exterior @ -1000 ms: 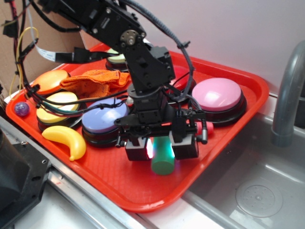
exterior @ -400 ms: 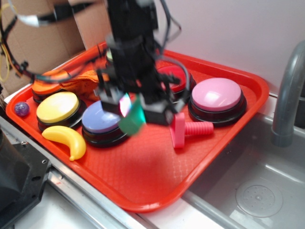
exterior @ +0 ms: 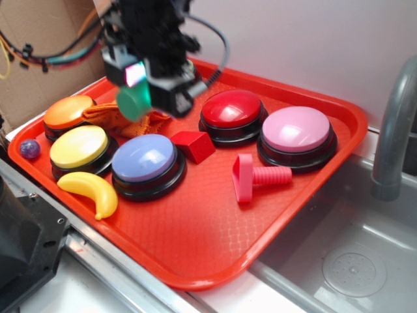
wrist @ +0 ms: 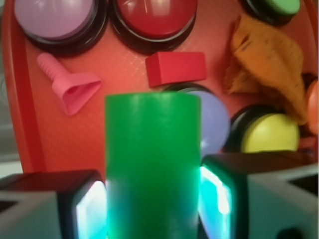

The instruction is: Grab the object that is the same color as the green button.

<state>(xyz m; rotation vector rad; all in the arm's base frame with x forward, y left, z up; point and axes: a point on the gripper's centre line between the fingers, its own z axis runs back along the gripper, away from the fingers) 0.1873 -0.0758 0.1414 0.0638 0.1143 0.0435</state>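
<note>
Wrist view fills with the green cylinder [wrist: 152,164], clamped upright between the glowing pads [wrist: 90,209] of the gripper [wrist: 152,206]. From the side, that gripper [exterior: 140,88] hangs above the red tray [exterior: 215,235], the cylinder [exterior: 132,103] lifted clear over the orange cloth [exterior: 107,116]. Below lie the red block [wrist: 176,68], pink screw toy [wrist: 70,85] and, at the tray's far edge, part of the green button [wrist: 279,6].

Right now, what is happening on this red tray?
The robot's gripper holds the green cylinder between its fingers, lifted above the red tray near its back left part. The green button shows clearly only in the wrist view, at the tray's far edge. The pink screw toy and banana lie untouched.
</note>
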